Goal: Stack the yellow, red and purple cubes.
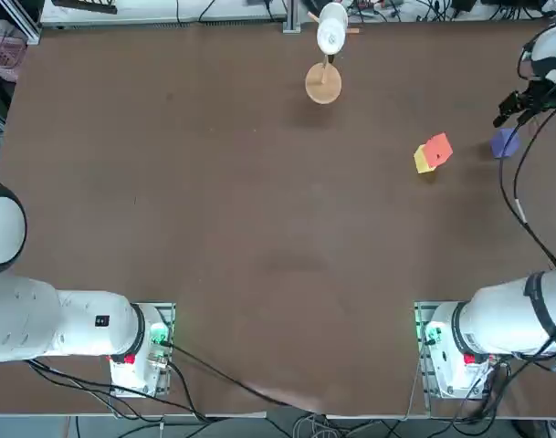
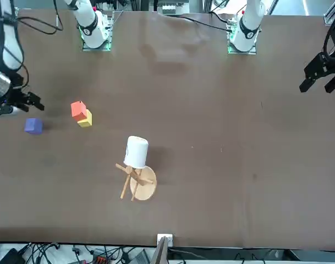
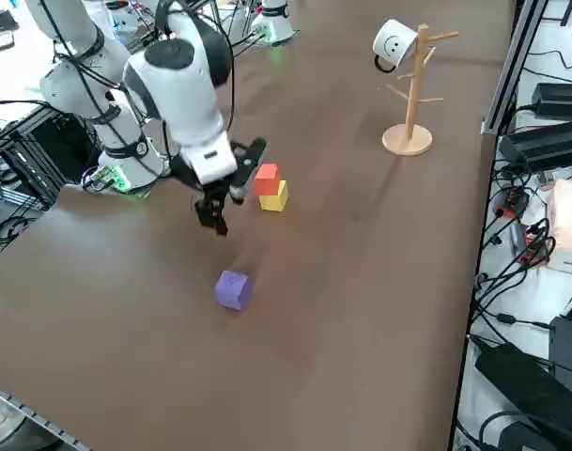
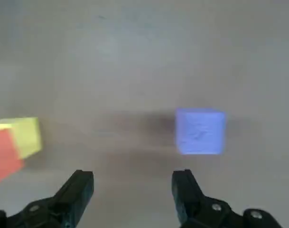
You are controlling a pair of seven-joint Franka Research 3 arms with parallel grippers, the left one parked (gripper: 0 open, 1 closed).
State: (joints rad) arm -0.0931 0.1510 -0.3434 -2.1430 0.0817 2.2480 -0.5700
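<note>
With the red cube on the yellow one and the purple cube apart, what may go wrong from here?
1. The open right tool hangs above the table, not yet centred on the small matte purple cube; a finger may push it away.
2. The red-orange cube sits turned on the yellow cube, so adding the purple one may topple the stack.
</note>
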